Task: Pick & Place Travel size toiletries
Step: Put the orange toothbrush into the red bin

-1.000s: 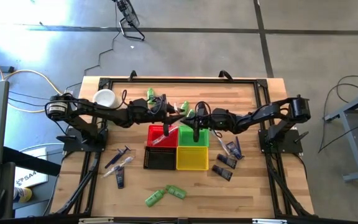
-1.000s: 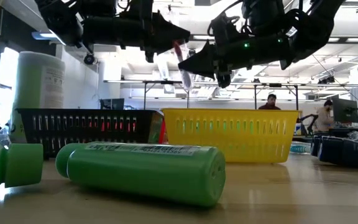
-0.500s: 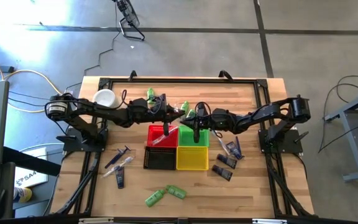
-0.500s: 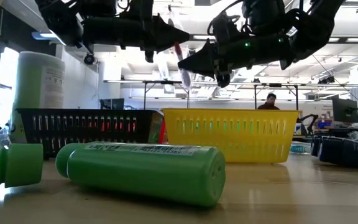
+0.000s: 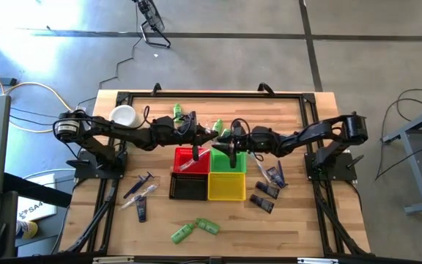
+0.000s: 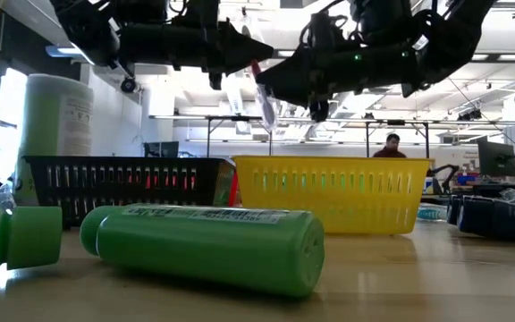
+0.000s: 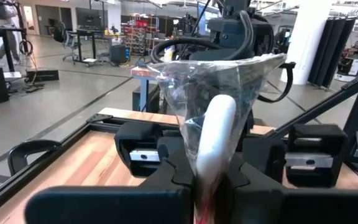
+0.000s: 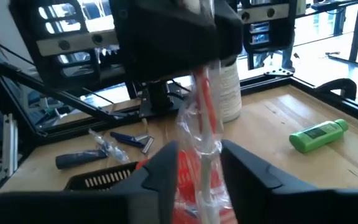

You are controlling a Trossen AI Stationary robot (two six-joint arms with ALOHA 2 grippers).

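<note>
A toothbrush in a clear wrapper (image 6: 265, 100), one of the travel size toiletries, hangs in the air above the red basket (image 5: 190, 158) and the green basket (image 5: 226, 160). My left gripper (image 5: 208, 135) reaches in level from the table's left and is shut on it. My right gripper (image 8: 194, 168) faces it from the right and is open. Its two fingers stand on either side of the wrapper (image 8: 205, 109); whether they touch it I cannot tell. Other toiletries lie on the table: green bottles (image 5: 195, 229), dark tubes (image 5: 266, 192) and sticks (image 5: 139, 192). My left gripper pinches the wrapped toothbrush (image 7: 211, 180) between its two fingers, coming level from the table's left. The packet is lifted clear of the baskets. It sticks out past the fingertips, with its wide clear end (image 7: 219, 74) up above the fingers and the rest hanging down below them.
A black basket (image 5: 189, 186) and a yellow basket (image 5: 226, 186) sit nearer than the red and green ones. A white cup (image 5: 123, 116) stands at the far left. A green bottle (image 5: 177, 111) lies at the far side. People sit in the room behind the table.
My left gripper has shut on the wrapped toothbrush. My right gripper, shut on the packet until half a second ago, has since opened and let go. The packet stays in the air, now held by the left gripper alone.
</note>
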